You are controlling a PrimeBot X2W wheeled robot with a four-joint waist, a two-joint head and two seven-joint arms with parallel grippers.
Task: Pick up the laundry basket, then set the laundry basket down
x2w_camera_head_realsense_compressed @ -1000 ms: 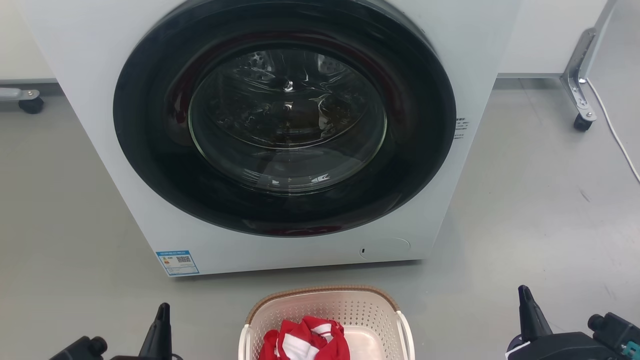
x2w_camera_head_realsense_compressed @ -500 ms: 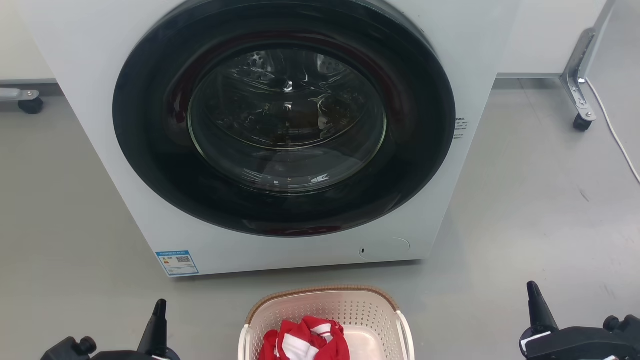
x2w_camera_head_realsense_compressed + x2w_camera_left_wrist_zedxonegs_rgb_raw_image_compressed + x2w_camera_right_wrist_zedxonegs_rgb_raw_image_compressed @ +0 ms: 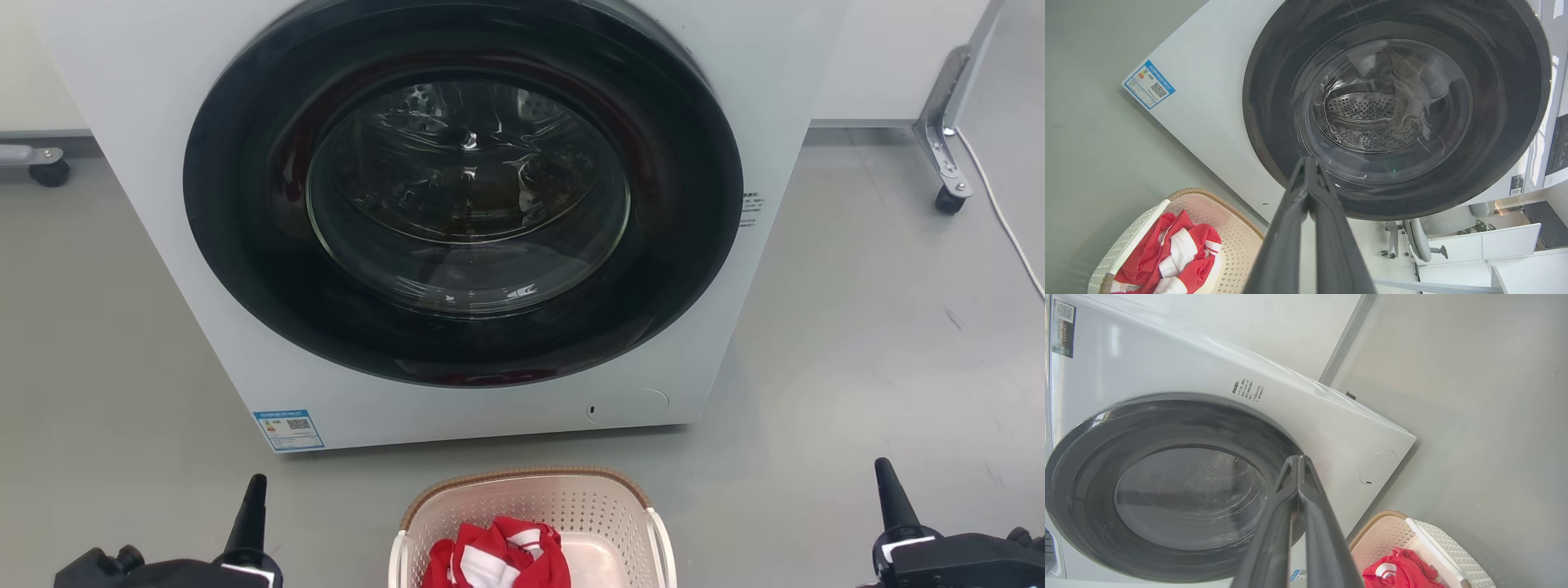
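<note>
Two stickers with print show on the white front-loading washing machine [image 3: 163,204]. One, blue-bordered with a QR code and a coloured rating chart, sits at the lower left corner of the front [image 3: 289,429]. A few lines of small dark print sit just right of the round dark door [image 3: 753,203]. None of this writing is large enough to read. The right wrist view also shows a grey QR sticker [image 3: 1063,326] high on the machine, likewise unreadable.

On the grey floor [image 3: 857,351], just before the machine's lower front edge, stands the laundry basket [image 3: 571,502], upright, with a red and white garment [image 3: 498,555] bunched inside. It lies between the two grippers and well apart from both. The left gripper [image 3: 249,510] is off to its left and the right gripper [image 3: 890,498] farther off to its right, each pointing toward the machine. Each wrist view shows its own gripper's fingertips pressed together, with nothing between them.
</note>
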